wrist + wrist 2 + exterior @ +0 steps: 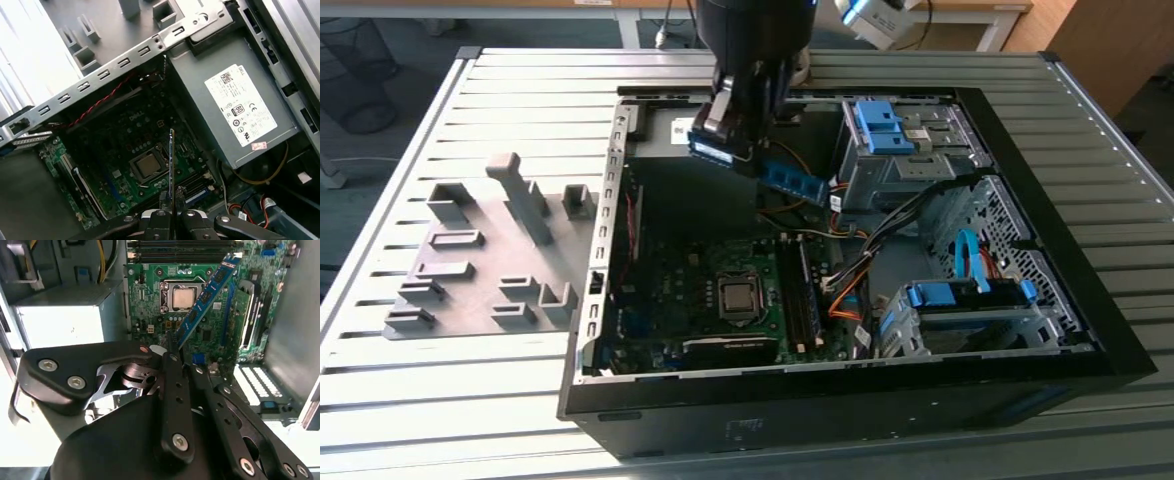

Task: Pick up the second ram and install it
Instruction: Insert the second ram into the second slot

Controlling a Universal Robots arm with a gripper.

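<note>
My gripper hangs over the open computer case and is shut on the middle of the second ram. The ram is a narrow blue-green board with dark chips. It sticks out from the fingers, tilted, above the back half of the case. In the second wrist view the ram slants across the green motherboard, passing beside the processor socket. In the first wrist view the ram appears edge-on, rising from my gripper. It hangs apart from the board below.
A grey plastic fixture with upright blocks lies on the slatted table at the exterior view's left. Inside the case are a grey power supply, blue-tabbed drive cages, and loose cables beside the motherboard.
</note>
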